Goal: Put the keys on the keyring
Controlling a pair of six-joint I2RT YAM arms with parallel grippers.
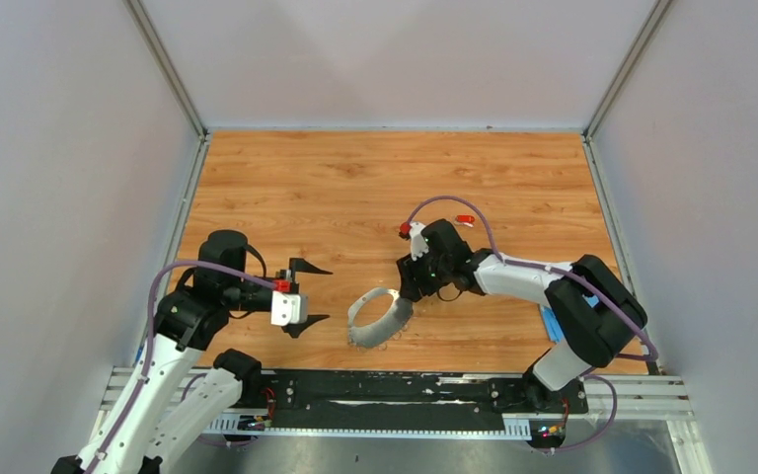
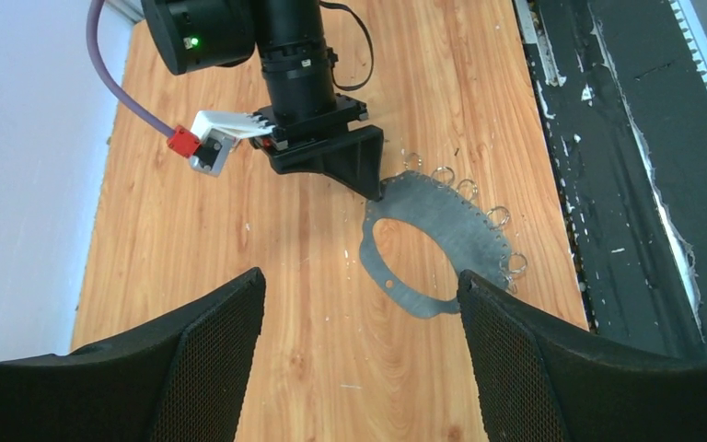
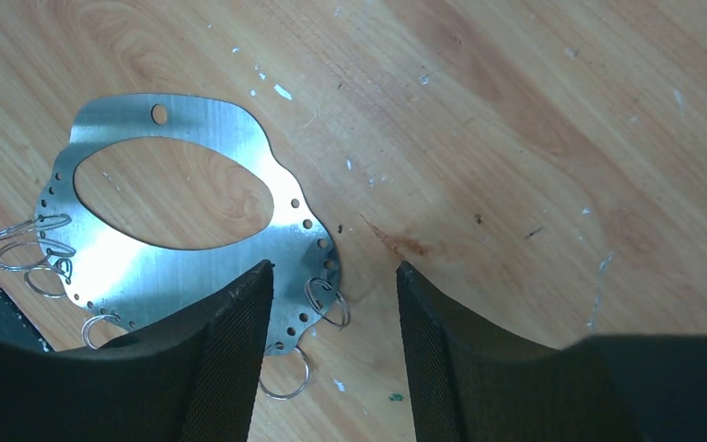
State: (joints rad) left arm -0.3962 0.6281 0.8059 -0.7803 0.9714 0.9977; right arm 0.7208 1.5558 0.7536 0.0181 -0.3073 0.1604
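Your left tool (image 1: 308, 294) gapes wide and empty, left of the keyring (image 1: 380, 318), which lies on the bench (image 1: 306, 178). Your right tool (image 3: 331, 276) stands parted over the keyring's edge, gripping nothing. A red key (image 1: 465, 218) lies beyond the keyring, rightward.

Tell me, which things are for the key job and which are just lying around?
For the job: the keyring, with its little wire rings; the red key, farther back on the table.

Just lying about: white specks on the table; a blue thing half hidden by the right arm, too hidden to name.
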